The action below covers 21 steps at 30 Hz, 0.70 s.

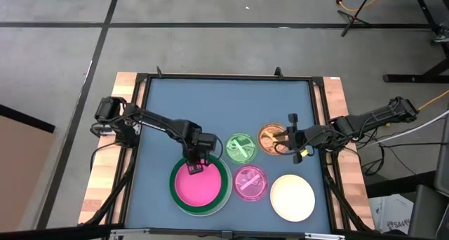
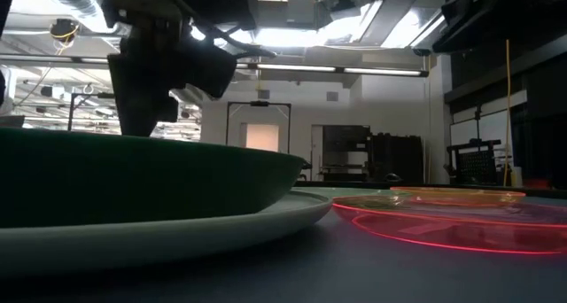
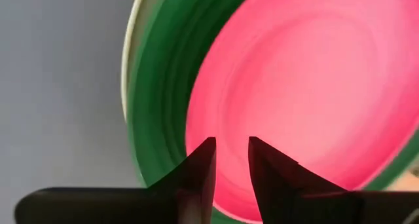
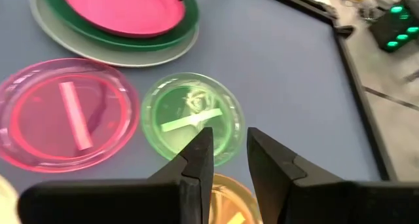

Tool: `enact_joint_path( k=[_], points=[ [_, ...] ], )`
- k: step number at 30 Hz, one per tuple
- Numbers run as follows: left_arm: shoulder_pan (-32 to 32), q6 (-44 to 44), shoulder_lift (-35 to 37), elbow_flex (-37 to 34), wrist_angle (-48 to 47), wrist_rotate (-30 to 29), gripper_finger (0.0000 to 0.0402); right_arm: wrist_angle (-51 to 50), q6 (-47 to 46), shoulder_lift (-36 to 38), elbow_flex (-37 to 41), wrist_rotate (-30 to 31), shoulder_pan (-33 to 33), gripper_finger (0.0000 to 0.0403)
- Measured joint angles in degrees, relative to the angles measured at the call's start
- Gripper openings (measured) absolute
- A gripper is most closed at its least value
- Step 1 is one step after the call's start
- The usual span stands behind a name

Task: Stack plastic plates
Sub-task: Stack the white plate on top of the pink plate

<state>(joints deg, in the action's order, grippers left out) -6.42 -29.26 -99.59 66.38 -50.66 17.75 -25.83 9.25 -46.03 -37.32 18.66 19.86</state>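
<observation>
A pink plate (image 1: 200, 187) lies in a dark green plate (image 1: 174, 191), which rests on a white plate (image 1: 203, 213) at the near left. My left gripper (image 3: 231, 152) is open and points steeply down over the pink plate's far rim (image 3: 222, 119), nothing between its fingers. A small translucent green plate (image 4: 190, 116), a translucent pink one (image 4: 65, 116) and an orange one (image 1: 272, 138) lie flat on the mat. So does a cream plate (image 1: 292, 196). My right gripper (image 4: 226, 142) is open in the air over the orange plate.
A black raised frame (image 1: 224, 77) borders the blue mat, with wooden table edges (image 1: 344, 100) at either side. Bare mat (image 1: 224, 107) fills the far end. In the low view the green plate's wall (image 2: 133, 179) blocks much of the near left.
</observation>
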Motion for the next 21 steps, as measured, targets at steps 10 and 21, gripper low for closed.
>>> enact_joint_path(
  k=[10, 21],
  points=[
    [0.8, 2.8, 0.5, 2.3, 2.2, 0.7, 0.0082, -0.1, -1.7, 0.0, 0.0, -12.7, 0.0, 0.0083],
    [0.8, 2.9, 0.5, 2.3, 4.3, -0.8, 0.0082, -0.2, -7.5, -1.5, 0.0, -23.5, 0.1, 0.0107]
  ],
)
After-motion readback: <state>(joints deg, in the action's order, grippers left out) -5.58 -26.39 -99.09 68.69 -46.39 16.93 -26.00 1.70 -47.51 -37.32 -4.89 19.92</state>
